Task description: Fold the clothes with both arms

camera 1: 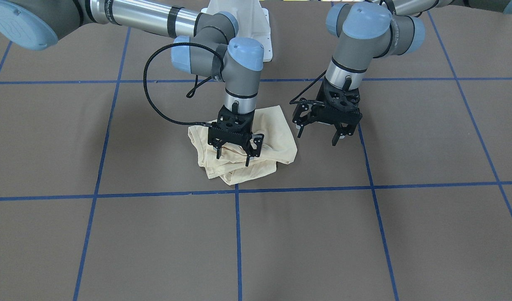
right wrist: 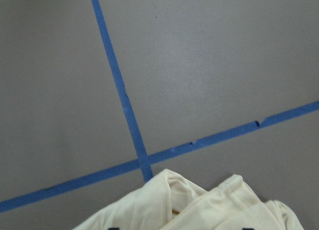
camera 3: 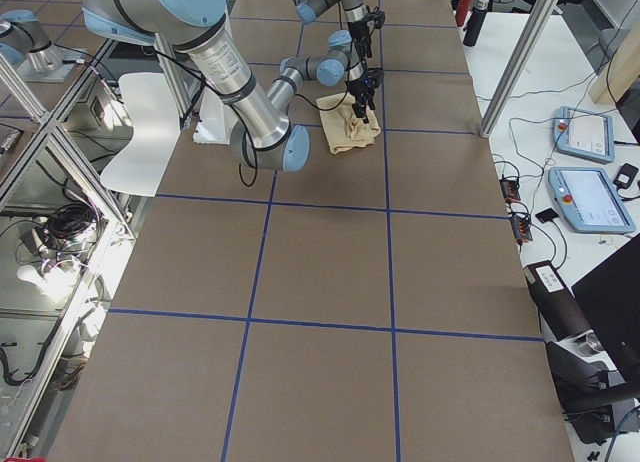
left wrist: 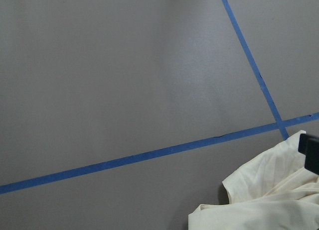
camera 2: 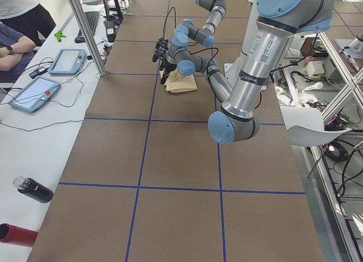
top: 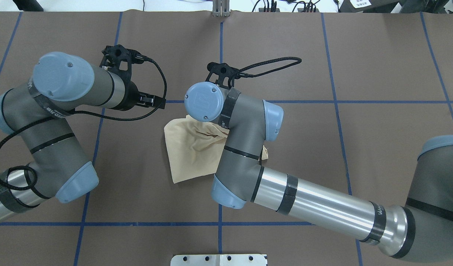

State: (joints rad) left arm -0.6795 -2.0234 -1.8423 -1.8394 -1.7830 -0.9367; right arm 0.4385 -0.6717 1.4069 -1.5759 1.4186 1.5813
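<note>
Near the middle of a brown table point(camera 1: 113, 251), which is marked into squares by blue tape lines point(camera 1: 238, 234), a pale cream-yellow shirt point(camera 1: 276, 125) lies in a rumpled, loosely folded bundle. In the front-facing view it sits just at 12 o'clock of a tape crossing.

The right arm point(camera 1: 147, 19) reaches in from that view's 10 o'clock. Its right gripper point(camera 1: 233, 158) points down at a slant over the bundle. The two black fingers are spread apart, with their tips low at the cloth near the bundle's middle. Whether they press the fabric cannot be told.

The left arm point(camera 1: 364, 37) comes in from 1 o'clock. Its left gripper point(camera 1: 317, 138) hangs at 3 o'clock of the shirt, just beside it and above bare table. Its fingers are spread and hold nothing.

In the overhead view the right arm's wrist covers the shirt's 3 o'clock part, and smooth fabric shows at the 9 o'clock side.

The left wrist camera catches a shirt edge in its 5 o'clock corner. The right wrist camera shows folds at 6 o'clock, just below a tape crossing.

A white base plate point(camera 1: 256, 29) sits at 12 o'clock of the front-facing view.
</note>
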